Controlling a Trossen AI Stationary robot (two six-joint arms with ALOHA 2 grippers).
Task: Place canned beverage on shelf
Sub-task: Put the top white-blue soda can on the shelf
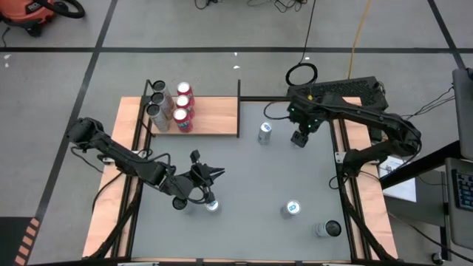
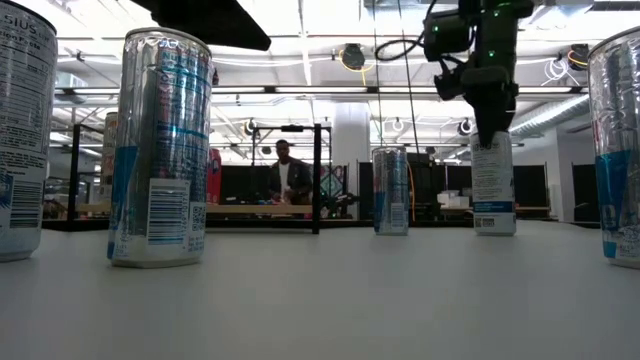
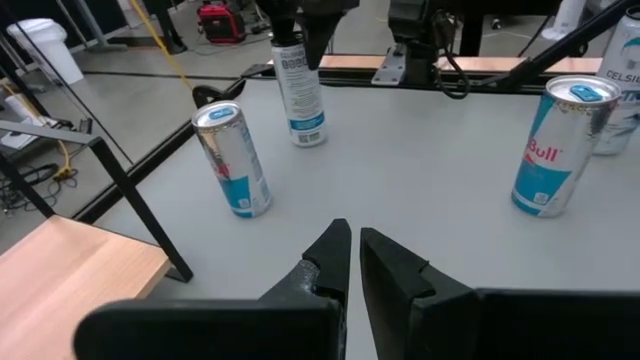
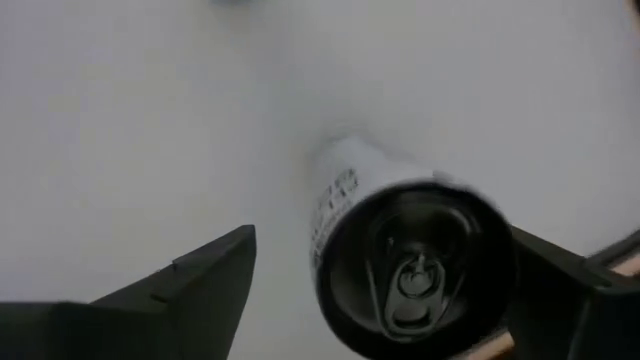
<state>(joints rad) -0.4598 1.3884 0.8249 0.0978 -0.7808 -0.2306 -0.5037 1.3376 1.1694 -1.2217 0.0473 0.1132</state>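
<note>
Can: upright can (image 4: 415, 265) stands between right gripper (image 4: 400, 285) open jaws, apparently ungripped.
Left gripper (image 3: 352, 255): shut, empty.
Shelf (image 1: 214, 114): leftward.

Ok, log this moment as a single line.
right pincer: open, around upright white can, near table's right edge | left pincer: shut, empty, front left | shelf: six cans

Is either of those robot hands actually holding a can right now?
No. The right hand hangs open around the top of a white can, not yet gripping it. The left hand is shut on nothing, above the grey table.
</note>
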